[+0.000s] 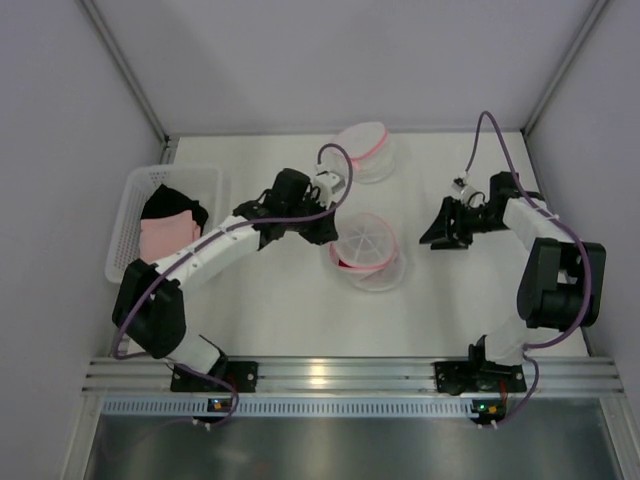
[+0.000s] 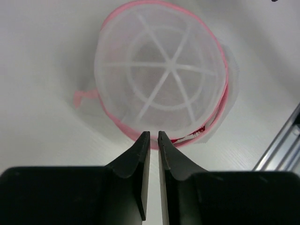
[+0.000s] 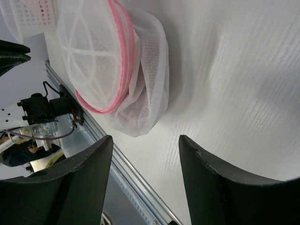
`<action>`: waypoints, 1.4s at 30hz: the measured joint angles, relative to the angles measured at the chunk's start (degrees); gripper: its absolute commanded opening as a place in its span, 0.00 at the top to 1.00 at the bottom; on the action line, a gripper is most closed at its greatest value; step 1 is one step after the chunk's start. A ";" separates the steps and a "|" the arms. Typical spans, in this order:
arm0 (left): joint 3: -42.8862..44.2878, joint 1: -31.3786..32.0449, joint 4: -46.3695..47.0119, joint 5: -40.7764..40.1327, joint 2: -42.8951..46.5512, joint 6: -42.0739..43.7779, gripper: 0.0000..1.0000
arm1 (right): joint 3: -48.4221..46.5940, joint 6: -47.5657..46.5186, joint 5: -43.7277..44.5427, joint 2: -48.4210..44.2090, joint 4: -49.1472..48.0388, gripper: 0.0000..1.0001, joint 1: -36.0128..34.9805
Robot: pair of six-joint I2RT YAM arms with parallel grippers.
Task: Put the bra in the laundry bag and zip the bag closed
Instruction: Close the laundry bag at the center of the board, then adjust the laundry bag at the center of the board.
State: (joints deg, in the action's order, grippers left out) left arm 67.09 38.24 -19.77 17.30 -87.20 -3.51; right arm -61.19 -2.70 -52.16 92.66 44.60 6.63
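Note:
The round white mesh laundry bag (image 1: 366,250) with a pink zip rim lies mid-table. A strip of red bra (image 2: 193,135) shows through the gap in its near rim; it also shows in the top view (image 1: 345,266). My left gripper (image 1: 326,234) sits at the bag's left edge. In its wrist view the left gripper (image 2: 153,136) has its jaws almost together at the pink rim (image 2: 140,137), with part of the rim seen between them. My right gripper (image 1: 441,236) is open and empty, right of the bag (image 3: 117,70), a little apart from it.
A second round mesh bag (image 1: 366,150) lies at the back centre. A white basket (image 1: 130,205) at the left holds black and pink clothes. The metal rail (image 1: 340,375) runs along the table's near edge.

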 measured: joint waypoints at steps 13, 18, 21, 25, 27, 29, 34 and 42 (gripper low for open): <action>-3.72 -6.38 -5.55 14.82 -10.62 -8.52 0.94 | -3.87 -0.72 1.55 0.02 -0.39 0.38 -0.13; 2.84 -6.71 -6.34 13.70 -20.15 -10.21 0.94 | -3.87 -2.45 2.62 0.02 0.37 0.37 -0.13; 8.17 -7.61 -6.03 12.68 -24.02 -10.43 0.93 | -3.87 -3.93 3.13 -0.02 1.31 0.36 -0.11; 17.59 -10.08 -5.33 11.37 -28.41 -10.67 0.84 | -3.87 -5.77 3.34 -0.35 2.43 0.35 0.11; 23.21 -11.45 -4.90 10.43 -30.77 -10.51 0.78 | -3.87 -6.32 3.32 -0.72 2.73 0.34 0.33; 28.28 -12.85 -3.74 9.70 -32.96 -10.21 0.74 | -3.87 -6.73 3.30 -0.96 2.86 0.34 0.46; 31.74 -16.31 -2.27 9.38 -33.79 -9.25 0.68 | -4.17 -6.75 3.26 -0.94 2.95 0.34 0.63; 12.07 -19.98 -1.84 20.90 -23.06 -8.85 0.70 | -4.98 -3.45 1.99 1.27 -2.03 0.42 0.15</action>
State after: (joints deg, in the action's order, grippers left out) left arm 79.15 18.26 -21.61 38.20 -110.26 -12.36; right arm -66.17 -6.15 -50.17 93.93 42.57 6.79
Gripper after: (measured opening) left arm 0.308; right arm 0.615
